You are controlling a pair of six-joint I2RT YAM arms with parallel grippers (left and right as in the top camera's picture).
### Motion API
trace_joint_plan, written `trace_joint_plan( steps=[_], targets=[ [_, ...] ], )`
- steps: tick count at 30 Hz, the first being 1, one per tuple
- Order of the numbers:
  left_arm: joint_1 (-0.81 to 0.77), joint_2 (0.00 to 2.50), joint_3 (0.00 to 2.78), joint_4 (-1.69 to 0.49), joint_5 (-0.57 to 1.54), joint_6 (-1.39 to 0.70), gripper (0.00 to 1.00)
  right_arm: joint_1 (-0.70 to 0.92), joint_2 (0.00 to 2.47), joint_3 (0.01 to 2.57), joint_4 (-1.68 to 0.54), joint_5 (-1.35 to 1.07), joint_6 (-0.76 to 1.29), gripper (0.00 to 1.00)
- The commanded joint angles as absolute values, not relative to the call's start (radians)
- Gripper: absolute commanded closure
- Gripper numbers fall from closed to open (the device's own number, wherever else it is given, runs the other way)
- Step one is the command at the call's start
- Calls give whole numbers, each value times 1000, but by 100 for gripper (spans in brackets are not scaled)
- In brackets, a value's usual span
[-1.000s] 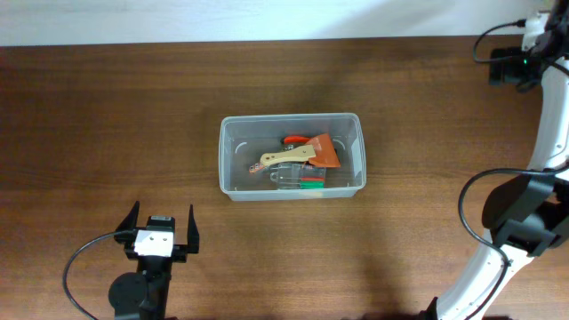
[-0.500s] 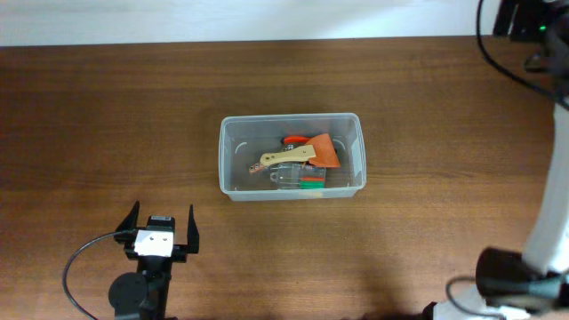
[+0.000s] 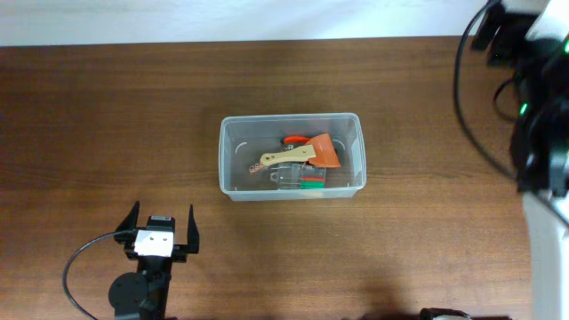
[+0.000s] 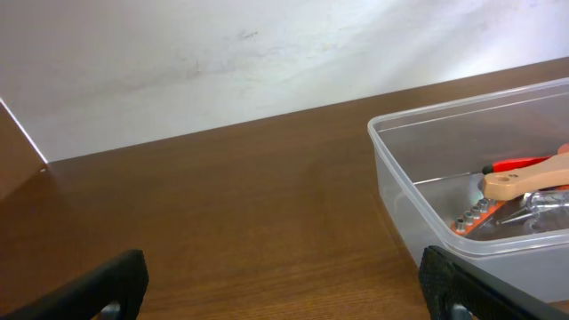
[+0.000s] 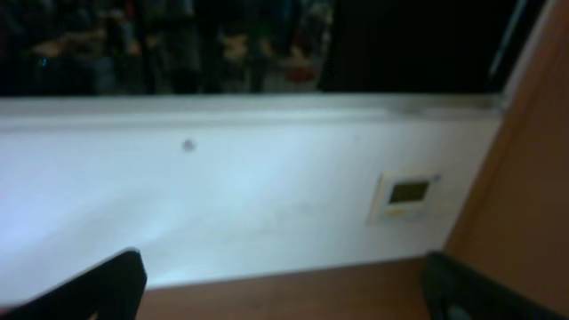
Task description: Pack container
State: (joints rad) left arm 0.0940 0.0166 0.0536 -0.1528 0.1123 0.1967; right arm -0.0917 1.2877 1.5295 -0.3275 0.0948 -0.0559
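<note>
Container (image 3: 233, 169) sits mid-tabletop (image 3: 107, 116), hand tools (image 3: 298, 157) inside. Left gripper (image 3: 162, 215) is near the front edge, left of centre, jaws spread, empty, well apart from the container. Right gripper (image 5: 283, 286) faces white wall (image 5: 267, 196), jaws spread, empty.

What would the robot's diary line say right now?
container: tools inside | left gripper: open, empty | right gripper: open, empty, facing wall

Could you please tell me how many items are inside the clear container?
4 visible: a wooden-handled scraper in the middle, a red tool at the far side, an orange strip of metal bits at the left, and a small clear case by the container's near wall. More may be hidden underneath.
</note>
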Motion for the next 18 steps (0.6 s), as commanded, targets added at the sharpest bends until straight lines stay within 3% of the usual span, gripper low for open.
trace_joint_plan(
  steps=[1, 18],
  targets=[
    [99, 6, 43, -149, 109, 184, 1, -49, 1127, 1378, -233, 36, -43, 2],
    [99, 6, 43, -149, 109, 184, 1, 0, 543, 690, 155, -99, -43, 1]
  ],
)
